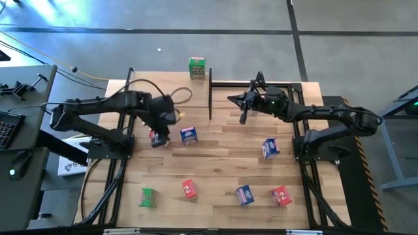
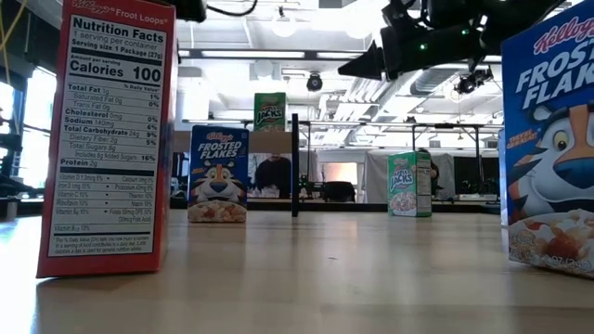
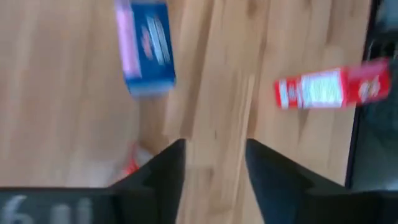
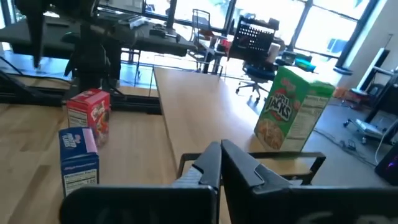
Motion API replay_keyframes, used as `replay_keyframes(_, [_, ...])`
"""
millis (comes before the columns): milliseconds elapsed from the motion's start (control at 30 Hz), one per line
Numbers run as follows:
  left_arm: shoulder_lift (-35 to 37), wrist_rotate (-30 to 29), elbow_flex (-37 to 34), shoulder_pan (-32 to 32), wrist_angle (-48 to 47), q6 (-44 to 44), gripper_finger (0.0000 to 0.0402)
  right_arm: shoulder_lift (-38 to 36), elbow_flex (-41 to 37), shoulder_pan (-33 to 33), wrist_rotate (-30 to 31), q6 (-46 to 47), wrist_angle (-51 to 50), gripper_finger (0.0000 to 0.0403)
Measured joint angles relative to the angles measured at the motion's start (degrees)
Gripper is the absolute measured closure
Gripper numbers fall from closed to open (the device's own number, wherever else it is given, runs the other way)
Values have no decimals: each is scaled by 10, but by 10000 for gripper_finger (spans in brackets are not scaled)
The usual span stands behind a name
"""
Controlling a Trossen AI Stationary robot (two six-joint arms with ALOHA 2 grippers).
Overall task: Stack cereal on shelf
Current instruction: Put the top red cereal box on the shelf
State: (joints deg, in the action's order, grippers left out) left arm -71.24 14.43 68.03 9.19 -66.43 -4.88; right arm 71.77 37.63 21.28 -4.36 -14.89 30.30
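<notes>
Several small cereal boxes stand about the tabletop. My left gripper (image 1: 159, 134) (image 3: 214, 168) is open, well above the table and pointing down. A red box (image 1: 154, 140) (image 3: 129, 167) shows just outside one finger, and a blue box (image 1: 189, 135) (image 3: 147, 48) stands close by. My right gripper (image 1: 242, 116) (image 4: 221, 163) is shut and empty. It hovers beside the shelf (image 4: 199, 102) near its black post (image 1: 210, 98). A green box (image 1: 196, 68) (image 4: 292, 109) (image 2: 269, 111) stands upright on the shelf plank. My left gripper holds nothing between its fingers. The red box's corner (image 3: 129, 167) shows against the outer side of one finger (image 3: 163, 174), but they do not touch.
Toward the table's near edge stand a green box (image 1: 148, 197), two red boxes (image 1: 189, 188) (image 1: 281, 195) and a blue box (image 1: 244, 194). Another blue box (image 1: 270, 148) is right of centre. Bare wood lies between them. Chairs and desks fill the room beyond.
</notes>
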Motion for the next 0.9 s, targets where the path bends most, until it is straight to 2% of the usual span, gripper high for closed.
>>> replay_keyframes(133, [-25, -14, 0, -25, -40, -5, 190, 0, 0, 0, 1, -6, 4, 403])
replay_keyframes(367, [-54, -132, 0, -48, -77, 53, 144, 0, 0, 0, -2, -6, -7, 403])
replay_keyframes(500, [-55, -167, -15, -54, -73, 70, 131, 0, 0, 0, -2, -6, -12, 403])
replay_keyframes(633, [-53, -169, -44, -57, -76, 71, 126, 0, 0, 0, -3, -6, -18, 403])
replay_keyframes(767, [-53, -210, -67, -63, -75, 76, 126, 0, 0, 0, -3, -7, -19, 403])
replay_keyframes(900, [-53, -208, -81, -64, -75, 77, 126, 0, 0, 0, -3, -8, -20, 403])
